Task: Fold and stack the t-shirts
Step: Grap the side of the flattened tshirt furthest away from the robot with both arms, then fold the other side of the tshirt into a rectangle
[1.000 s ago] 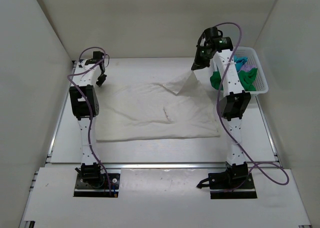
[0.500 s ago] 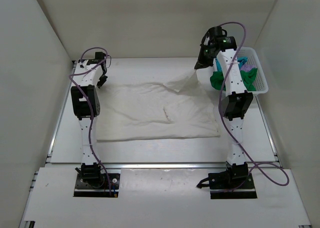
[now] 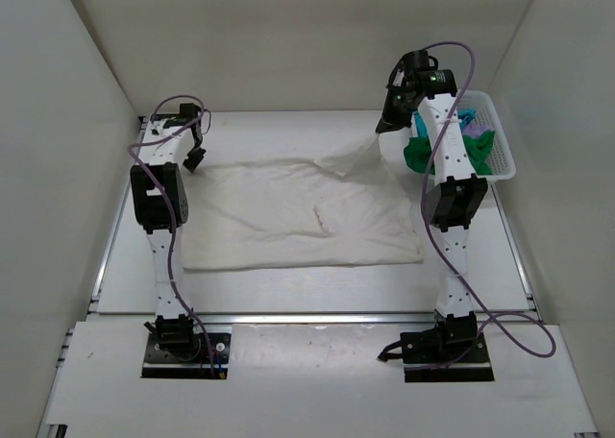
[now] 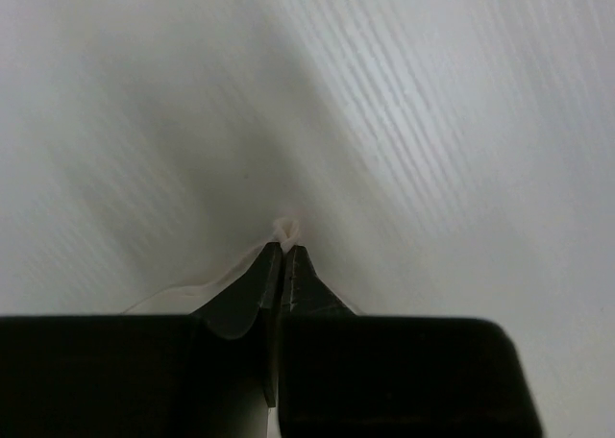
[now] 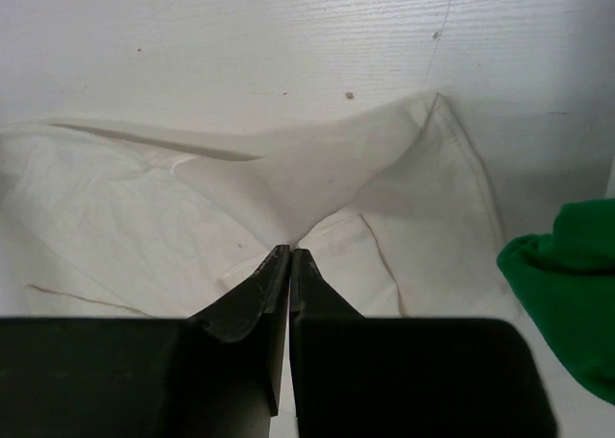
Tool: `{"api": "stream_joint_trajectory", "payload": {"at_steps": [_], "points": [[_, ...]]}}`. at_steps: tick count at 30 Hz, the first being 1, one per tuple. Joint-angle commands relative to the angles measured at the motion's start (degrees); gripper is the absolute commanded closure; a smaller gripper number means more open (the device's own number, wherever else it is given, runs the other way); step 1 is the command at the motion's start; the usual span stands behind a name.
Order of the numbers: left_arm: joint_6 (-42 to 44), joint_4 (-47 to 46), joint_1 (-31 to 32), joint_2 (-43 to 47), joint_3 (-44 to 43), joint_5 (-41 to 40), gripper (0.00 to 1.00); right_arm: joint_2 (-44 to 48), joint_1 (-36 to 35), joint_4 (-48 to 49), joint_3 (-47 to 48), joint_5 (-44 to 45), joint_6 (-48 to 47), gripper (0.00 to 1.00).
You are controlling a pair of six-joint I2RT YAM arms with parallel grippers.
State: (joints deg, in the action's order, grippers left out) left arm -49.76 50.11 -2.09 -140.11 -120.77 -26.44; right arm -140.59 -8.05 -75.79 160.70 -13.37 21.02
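Observation:
The cream-white t-shirt (image 3: 298, 212) lies spread on the table. My left gripper (image 3: 192, 159) is shut on its far left corner; a tip of cream cloth (image 4: 286, 230) sticks out past the closed jaws. My right gripper (image 3: 384, 126) is shut on the far right part of the shirt and holds it lifted, so the cloth (image 5: 317, 169) rises in a peak to the jaws. The green t-shirt (image 3: 469, 150), the turquoise-blue one (image 3: 461, 119) and the pale lilac one (image 3: 476, 128) lie in the basket. The green one also shows in the right wrist view (image 5: 567, 294).
The white lattice basket (image 3: 504, 155) stands at the far right by the right wall. White walls close in the table on the left, back and right. The arm bases sit at the near edge.
My right gripper has moved slightly back and right with the lifted cloth. My left gripper has shifted a little to the left with its corner.

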Motion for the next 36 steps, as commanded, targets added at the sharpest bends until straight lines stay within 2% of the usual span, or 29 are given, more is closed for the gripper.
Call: {"api": "stream_joint_trajectory", "payload": {"at_steps": [1, 3, 7, 10, 16, 18, 20, 22, 23, 24, 26, 29, 33, 36], "points": [[0.7, -6.4, -0.9, 11.1, 10.3, 3.2, 1.0, 5.5, 0.8, -1.1, 0.3, 1.8, 0.4, 0.99], [0.9, -10.4, -0.8, 18.8, 20.3, 5.7, 1.0, 7.1, 0.8, -1.6, 0.4, 1.3, 0.7, 1.0], [1.4, -15.6, -1.2, 29.7, 32.2, 9.2, 1.0, 14.3, 2.4, -1.5, -5.6, 3.3, 0.4, 1.0], [2.9, -18.6, -1.7, 35.5, 41.0, 10.2, 1.0, 19.4, 3.3, -1.7, -10.0, 1.4, -0.2, 1.0], [4.5, -18.4, -3.6, 37.2, 40.7, 11.1, 1.0, 24.7, -4.1, -0.8, -24.5, 7.7, 0.5, 1.0], [5.5, -17.6, -3.5, 37.0, 39.7, 10.9, 1.0, 26.2, -3.9, 0.5, -26.7, 9.1, 0.5, 1.0], [6.1, -17.1, -3.2, 37.4, 39.0, 10.9, 1.0, 27.5, -1.4, 3.3, -29.2, 7.6, -0.2, 0.99], [6.3, -17.1, -4.0, 37.5, 40.4, 11.2, 1.0, 31.7, -0.9, 11.7, -41.4, 4.0, 0.1, 1.0], [5.8, -17.7, -4.3, 37.9, 40.4, 12.0, 1.0, 34.4, -0.2, 19.9, -48.7, 2.3, 1.2, 1.0], [6.0, -17.8, -4.6, 37.5, 40.5, 12.7, 1.0, 35.4, 0.3, 25.7, -51.0, -0.4, 1.9, 1.0], [6.0, -18.1, -4.6, 36.8, 40.7, 12.5, 1.0, 36.5, 0.8, 31.2, -55.8, -1.7, 2.1, 1.0], [5.8, -18.3, -3.1, 36.2, 40.5, 12.5, 1.0, 34.4, 1.8, 29.4, -54.0, -3.7, 1.6, 1.0], [5.8, -18.0, -3.5, 36.5, 40.2, 13.1, 1.0, 38.7, 2.6, 33.6, -58.0, -7.4, 3.2, 1.0], [5.6, -18.5, -4.2, 37.0, 40.6, 13.9, 1.0, 44.2, 5.0, 36.2, -65.0, -13.4, 4.3, 1.0]]}}
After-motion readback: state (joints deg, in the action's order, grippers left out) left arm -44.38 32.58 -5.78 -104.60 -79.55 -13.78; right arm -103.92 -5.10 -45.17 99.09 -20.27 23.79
